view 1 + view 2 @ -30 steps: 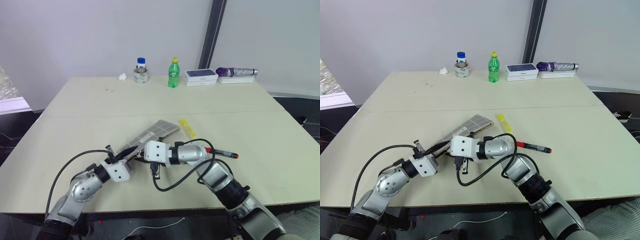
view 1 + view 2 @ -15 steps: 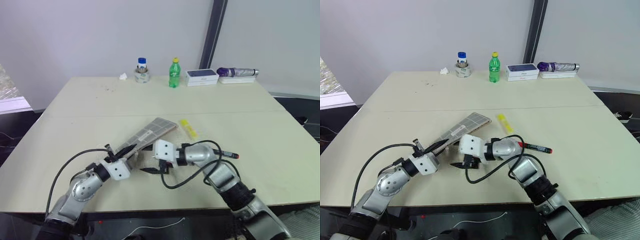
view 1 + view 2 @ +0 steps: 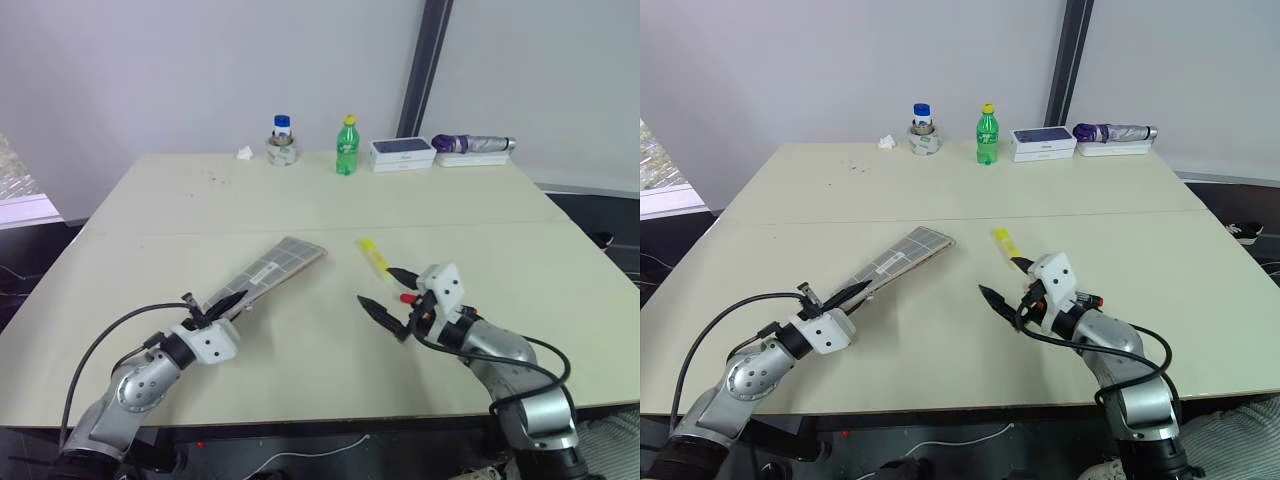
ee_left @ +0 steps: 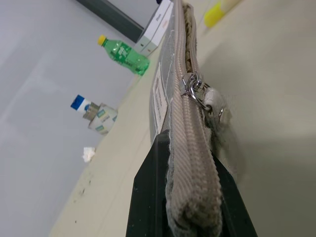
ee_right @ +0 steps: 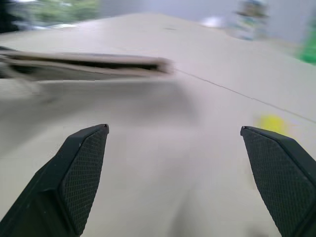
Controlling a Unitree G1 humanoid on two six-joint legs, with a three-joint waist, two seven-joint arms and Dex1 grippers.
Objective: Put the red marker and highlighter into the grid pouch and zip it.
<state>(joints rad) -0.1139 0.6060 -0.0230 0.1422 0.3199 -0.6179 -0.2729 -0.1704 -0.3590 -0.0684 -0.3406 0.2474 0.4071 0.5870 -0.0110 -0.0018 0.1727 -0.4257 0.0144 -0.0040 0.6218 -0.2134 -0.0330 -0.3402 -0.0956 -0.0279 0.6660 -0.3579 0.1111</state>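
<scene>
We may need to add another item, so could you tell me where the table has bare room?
Free: the wide middle between the back row by the green bottle and the grid pouch, plus both side margins. Crowded: around the highlighter, red marker and right gripper.

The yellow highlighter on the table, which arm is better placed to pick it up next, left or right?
Probably the right. The right gripper is open and empty, close beside the highlighter. The left gripper is shut on the grid pouch, holding its near end, so it is busy.
</scene>
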